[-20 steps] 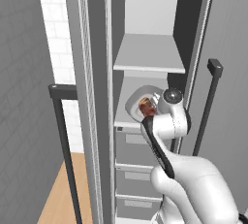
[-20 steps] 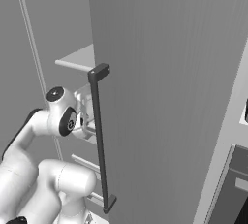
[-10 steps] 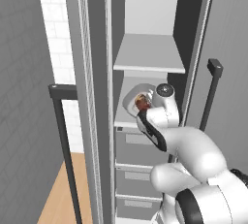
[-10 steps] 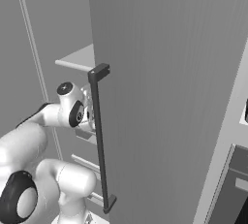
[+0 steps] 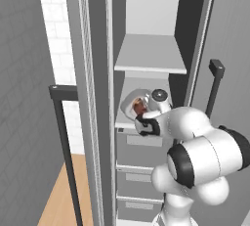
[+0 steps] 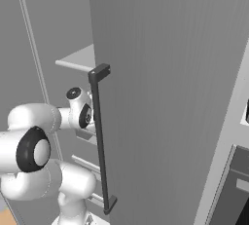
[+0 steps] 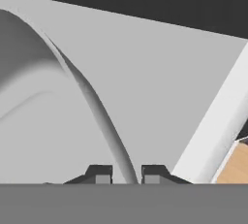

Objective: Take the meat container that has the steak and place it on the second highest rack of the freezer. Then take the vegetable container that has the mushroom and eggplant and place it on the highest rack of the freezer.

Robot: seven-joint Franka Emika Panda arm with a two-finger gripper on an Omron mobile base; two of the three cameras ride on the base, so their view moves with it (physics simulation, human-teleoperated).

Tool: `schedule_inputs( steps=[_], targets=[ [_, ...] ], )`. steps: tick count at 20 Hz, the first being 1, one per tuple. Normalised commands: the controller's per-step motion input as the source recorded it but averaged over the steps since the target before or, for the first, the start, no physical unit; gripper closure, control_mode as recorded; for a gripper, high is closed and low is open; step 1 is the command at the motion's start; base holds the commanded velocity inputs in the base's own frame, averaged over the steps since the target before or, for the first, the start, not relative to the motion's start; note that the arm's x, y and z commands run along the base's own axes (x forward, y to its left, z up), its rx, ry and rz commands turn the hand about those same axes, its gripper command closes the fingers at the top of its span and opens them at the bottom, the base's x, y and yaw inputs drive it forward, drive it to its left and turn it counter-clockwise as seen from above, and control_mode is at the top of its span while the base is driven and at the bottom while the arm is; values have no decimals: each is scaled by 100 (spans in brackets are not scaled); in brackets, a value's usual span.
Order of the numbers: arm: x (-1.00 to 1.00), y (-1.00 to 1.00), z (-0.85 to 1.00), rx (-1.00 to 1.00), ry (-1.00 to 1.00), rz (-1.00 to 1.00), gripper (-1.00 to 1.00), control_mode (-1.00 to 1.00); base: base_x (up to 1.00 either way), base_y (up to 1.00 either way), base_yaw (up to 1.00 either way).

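Freezer (image 5: 146, 5) stands open ahead, its door (image 6: 170, 73) swung out to the left with the long dark handle (image 6: 100, 141) toward the base, and inside it the highest rack (image 5: 149, 56) sits bare above the second shelf (image 5: 122, 121), with grey drawers (image 5: 139, 176) stacked below. Against the pictures from a second back, the arm (image 5: 195, 156) has folded much closer to the base cameras: its elbow bulks far larger in the left base view and the hand has slid slightly left, carrying the load a little further over the shelf's left part. The meat container (image 5: 133, 102), the pale rounded dish, now sits over the second shelf at its near edge, tipped so its inside faces the camera, and the steak (image 5: 139, 105) shows as a reddish patch inside it. That puts the first placement nearly complete, I judge, though whether the dish rests fully on the shelf or hangs just above it cannot be told. The gripper (image 7: 127, 173) is pinching the dish's thin rim, which rises between the two dark fingertips (image 7: 99, 173) in the hand view, with only that wall in the narrow gap. Release and withdrawal look like the remaining work here, then the vegetable tray for the top rack.
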Motion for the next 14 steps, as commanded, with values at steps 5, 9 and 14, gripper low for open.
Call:
schedule_inputs(
  steps=[5, 9, 14],
  targets=[
    [36, 5, -27, 0, 0, 0, 100, -100, 0, 0, 0],
    [39, 16, -20, 0, 0, -1, 100, -100, 0, 0, 0],
    [13, 29, -13, -3, 0, -7, -100, -100, 0, 0, 0]
  ],
)
